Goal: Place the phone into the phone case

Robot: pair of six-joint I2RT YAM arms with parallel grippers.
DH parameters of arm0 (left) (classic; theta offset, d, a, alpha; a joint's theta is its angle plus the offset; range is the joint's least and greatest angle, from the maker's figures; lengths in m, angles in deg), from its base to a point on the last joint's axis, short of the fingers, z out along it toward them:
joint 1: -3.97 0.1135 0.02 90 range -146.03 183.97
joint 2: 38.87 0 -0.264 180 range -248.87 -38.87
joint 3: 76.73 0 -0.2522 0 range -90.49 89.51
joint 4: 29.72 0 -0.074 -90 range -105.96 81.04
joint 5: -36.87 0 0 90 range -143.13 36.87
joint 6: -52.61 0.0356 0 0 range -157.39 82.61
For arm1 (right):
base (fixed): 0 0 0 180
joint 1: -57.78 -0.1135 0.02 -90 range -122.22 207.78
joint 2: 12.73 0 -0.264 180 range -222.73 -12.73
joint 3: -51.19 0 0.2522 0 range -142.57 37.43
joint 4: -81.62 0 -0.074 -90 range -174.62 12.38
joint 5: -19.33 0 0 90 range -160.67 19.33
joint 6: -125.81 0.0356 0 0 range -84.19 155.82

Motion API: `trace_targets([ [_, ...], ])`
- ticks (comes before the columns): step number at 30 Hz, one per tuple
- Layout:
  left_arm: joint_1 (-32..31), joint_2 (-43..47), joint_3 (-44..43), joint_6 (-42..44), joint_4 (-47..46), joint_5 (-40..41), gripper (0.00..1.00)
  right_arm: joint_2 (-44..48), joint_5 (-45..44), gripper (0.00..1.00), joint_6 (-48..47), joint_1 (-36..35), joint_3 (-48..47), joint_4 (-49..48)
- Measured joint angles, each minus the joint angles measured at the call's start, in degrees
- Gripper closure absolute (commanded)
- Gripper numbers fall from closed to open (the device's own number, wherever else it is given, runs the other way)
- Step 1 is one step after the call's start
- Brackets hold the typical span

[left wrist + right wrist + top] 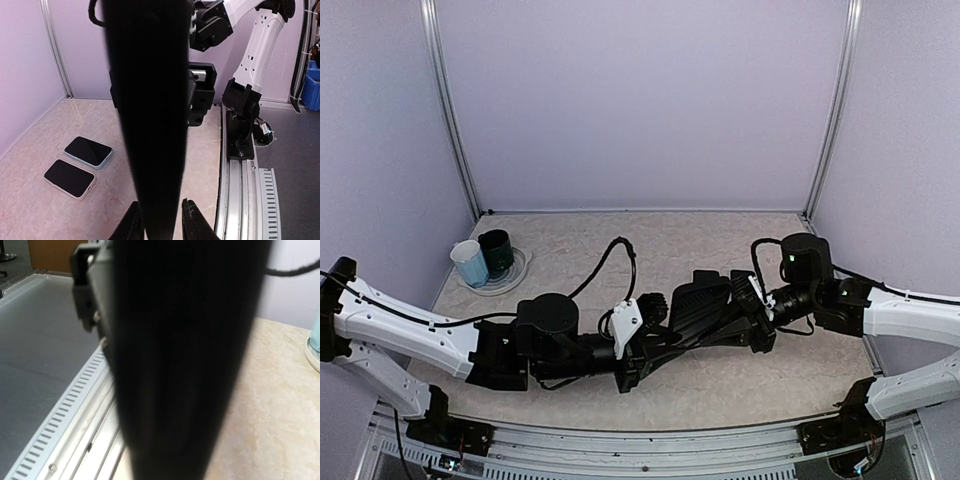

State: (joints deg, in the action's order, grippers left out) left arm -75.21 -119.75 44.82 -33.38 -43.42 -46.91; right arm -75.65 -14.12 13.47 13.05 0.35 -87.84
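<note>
A black flat slab (705,303), phone or case, I cannot tell which, hangs above the table's middle between both grippers. My left gripper (655,335) is closing on its left end; in the left wrist view the slab (150,100) runs up between the fingertips (192,220). My right gripper (752,312) grips its right end; in the right wrist view the blurred slab (185,365) fills the middle and hides the fingers. Two more phones lie face up on the table: one in a pale blue case (89,151), one in a white case (70,178).
A pale blue cup (470,263) and a dark green cup (496,252) stand on a clear plate (517,268) at the back left. The metal rail (245,200) runs along the table's near edge. Purple walls close in three sides.
</note>
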Motion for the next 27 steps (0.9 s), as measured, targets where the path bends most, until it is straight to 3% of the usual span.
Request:
trace_targets([
  [1, 0.0, -0.6, -0.5, 0.2, 0.2, -0.2, 0.75, 0.0, 0.0, 1.00, 0.0, 0.0, -0.2, 0.1],
  [4, 0.0, -1.7, -0.8, 0.0, 1.3, -0.3, 1.00, 0.0, 0.0, 1.00, 0.0, 0.0, -0.9, 0.3],
  [12, 0.1, -1.7, -0.8, 0.1, 1.7, 1.0, 1.00, 0.0, -0.3, 1.00, -0.6, 0.0, -1.1, 1.0],
  [14, 0.0, -1.6, -0.8, 0.0, 1.5, 1.8, 1.00, 0.0, -0.3, 0.74, -0.7, 0.0, -1.3, 1.0],
  [17, 0.0, -1.6, -0.8, -0.1, 1.4, 2.8, 1.00, 0.0, -0.3, 0.52, -0.3, 0.0, -1.5, 0.8],
  [18, 0.0, -1.6, -0.7, -0.1, 1.6, 3.1, 1.00, 0.0, -0.3, 0.50, -0.7, 0.0, -1.7, 0.7],
  [24, 0.0, -1.6, -0.4, -0.1, 2.7, 3.7, 1.00, 0.0, -0.3, 0.51, 0.0, 0.0, -2.3, -0.4],
  [26, 0.0, -1.6, -0.3, -0.1, 2.7, 3.6, 1.00, 0.1, -0.3, 0.56, 0.6, 0.0, -2.7, -1.5],
  [27, 0.0, -1.6, -0.3, -0.1, 2.7, 3.6, 1.00, 0.2, -0.2, 0.65, 0.8, 0.0, -2.8, -2.0],
])
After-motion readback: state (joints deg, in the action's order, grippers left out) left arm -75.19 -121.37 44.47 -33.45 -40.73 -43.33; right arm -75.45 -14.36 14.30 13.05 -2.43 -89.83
